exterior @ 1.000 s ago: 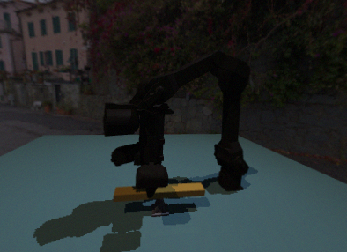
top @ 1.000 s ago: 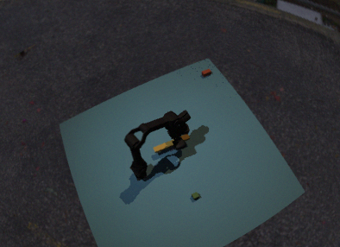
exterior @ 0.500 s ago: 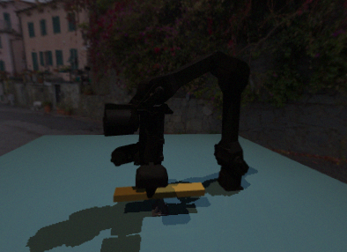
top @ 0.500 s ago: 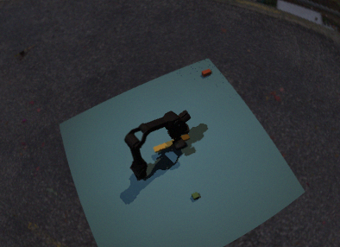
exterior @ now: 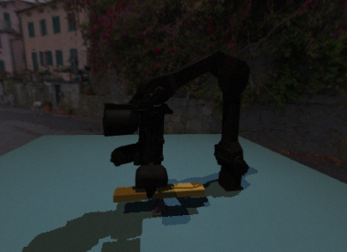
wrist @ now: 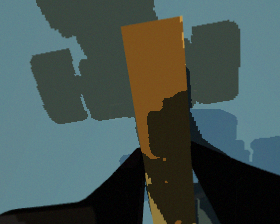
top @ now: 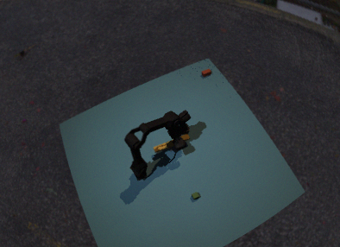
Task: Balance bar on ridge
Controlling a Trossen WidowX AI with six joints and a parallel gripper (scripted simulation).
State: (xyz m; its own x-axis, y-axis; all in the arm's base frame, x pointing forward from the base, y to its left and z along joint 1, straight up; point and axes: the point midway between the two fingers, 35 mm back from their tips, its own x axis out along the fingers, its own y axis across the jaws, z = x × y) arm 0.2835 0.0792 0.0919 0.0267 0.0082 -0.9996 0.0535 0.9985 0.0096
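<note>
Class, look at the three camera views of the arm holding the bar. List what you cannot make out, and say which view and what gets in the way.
- Ridge: exterior view, only a dim sliver under the orange bar, lost in shadow.
- Contact between bar and ridge: wrist view, the bar covers it.
- Claw fingertips: top view, hidden by the arm.
- Bar's near end: wrist view, cut off by the bottom edge.
- Small green block: too small to identify.
</note>
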